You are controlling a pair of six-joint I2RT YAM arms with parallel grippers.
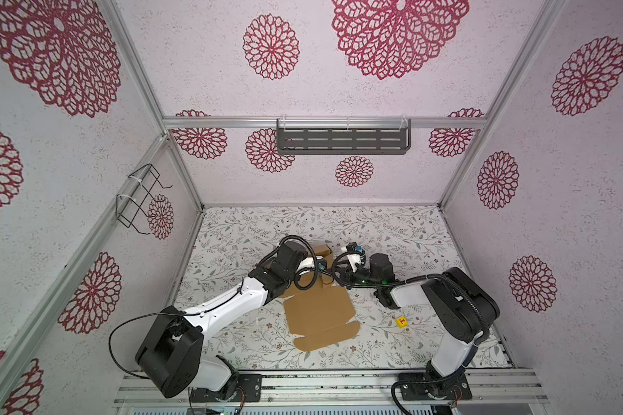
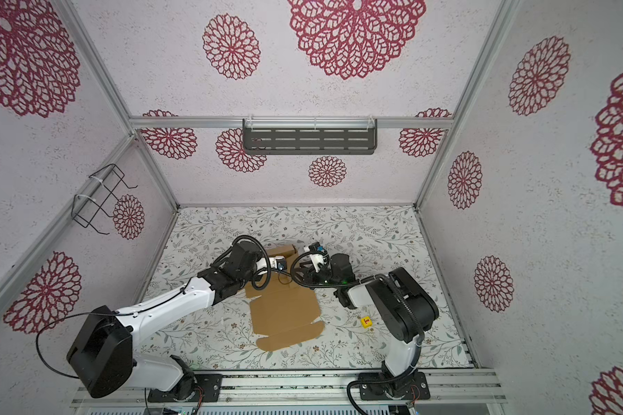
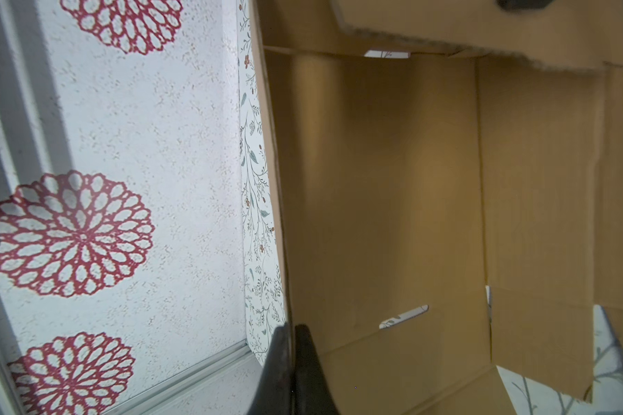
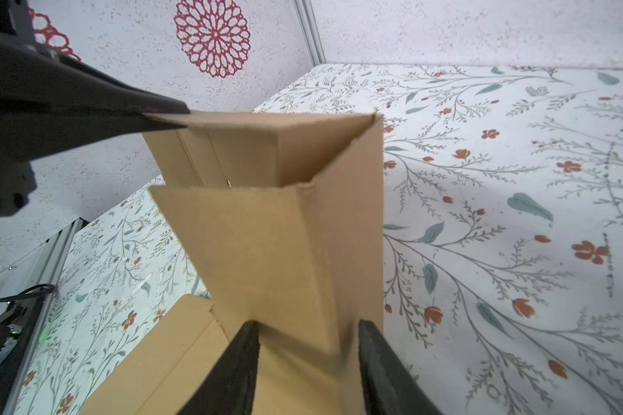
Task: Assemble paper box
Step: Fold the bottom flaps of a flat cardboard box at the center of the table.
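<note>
Not a single word, brand or number to read anywhere. The nearest thing to a sign is a red mark on the top face of the small yellow cube [image 1: 402,321] sitting on the worktop [image 1: 392,230], and it shows in both top views [image 2: 366,321]. It could be a letter or a digit, but it is too small to tell. The paper box [image 4: 267,251] shows plain brown faces in both wrist views [image 3: 374,179].
</note>
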